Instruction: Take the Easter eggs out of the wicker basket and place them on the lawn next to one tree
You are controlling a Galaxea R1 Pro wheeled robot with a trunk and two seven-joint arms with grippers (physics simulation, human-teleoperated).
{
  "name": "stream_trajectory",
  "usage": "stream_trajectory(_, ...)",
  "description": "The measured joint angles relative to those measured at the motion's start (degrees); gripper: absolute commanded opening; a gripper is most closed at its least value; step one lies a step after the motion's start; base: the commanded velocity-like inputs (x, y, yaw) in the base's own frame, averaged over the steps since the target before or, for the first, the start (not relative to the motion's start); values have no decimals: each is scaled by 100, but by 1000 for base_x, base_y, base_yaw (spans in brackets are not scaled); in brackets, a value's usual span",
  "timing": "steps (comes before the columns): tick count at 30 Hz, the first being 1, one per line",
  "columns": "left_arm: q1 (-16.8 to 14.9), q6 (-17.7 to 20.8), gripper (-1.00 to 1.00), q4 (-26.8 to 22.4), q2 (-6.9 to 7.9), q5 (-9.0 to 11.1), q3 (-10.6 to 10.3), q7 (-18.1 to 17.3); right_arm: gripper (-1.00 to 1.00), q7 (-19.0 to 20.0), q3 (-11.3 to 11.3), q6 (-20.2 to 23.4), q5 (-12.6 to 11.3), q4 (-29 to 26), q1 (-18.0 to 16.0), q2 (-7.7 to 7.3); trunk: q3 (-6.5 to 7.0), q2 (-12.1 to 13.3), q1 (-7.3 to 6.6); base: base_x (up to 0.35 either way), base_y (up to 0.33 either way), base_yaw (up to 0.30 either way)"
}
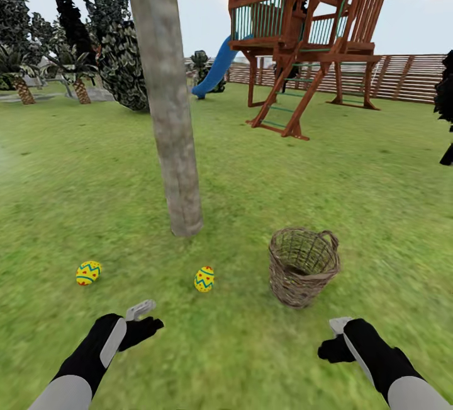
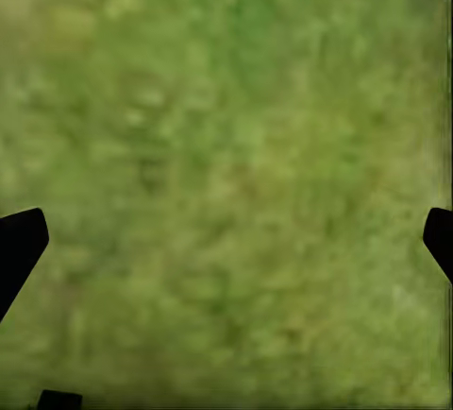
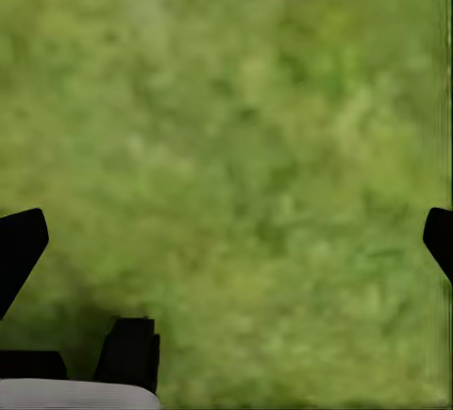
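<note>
Easter eggs, two point(image 1: 88, 273) point(image 1: 204, 278), lie on the lawn point(image 1: 75, 177) near the tree trunk point(image 1: 167, 101), the wicker basket point(image 1: 303, 265) standing just right of it, while the left tool point(image 1: 139, 323) and right tool point(image 1: 335, 342) hover released and empty over grass.

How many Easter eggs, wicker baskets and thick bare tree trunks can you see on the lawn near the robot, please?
Easter eggs: 2, one left of the trunk's foot, one just before it
Wicker basket: 1; whether anything lies inside cannot be told
Thick bare tree trunk: 1
Total: 4
</note>
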Motion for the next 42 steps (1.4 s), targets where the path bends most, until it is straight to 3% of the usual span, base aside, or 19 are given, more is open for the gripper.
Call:
stream_trajectory(8,2,2,100,5,-3,9,1,0,100,-32,-3,-10,-2,0,-2,2,121,321,-176,-83,-350,14)
stream_trajectory(16,3,3,100,5,-10,4,-7,0,100,-134,5,-48,8,6,-3,24,258,642,-352,-74,-350,279)
stream_trajectory(24,3,3,100,5,-107,-7,-7,0,100,-132,2,-49,6,6,-3,18,401,963,-528,-74,-350,300)
stream_trajectory(42,2,-1,100,9,-110,-4,-4,0,100,-125,3,-60,-2,42,-2,21,725,1685,-923,-70,-349,256)
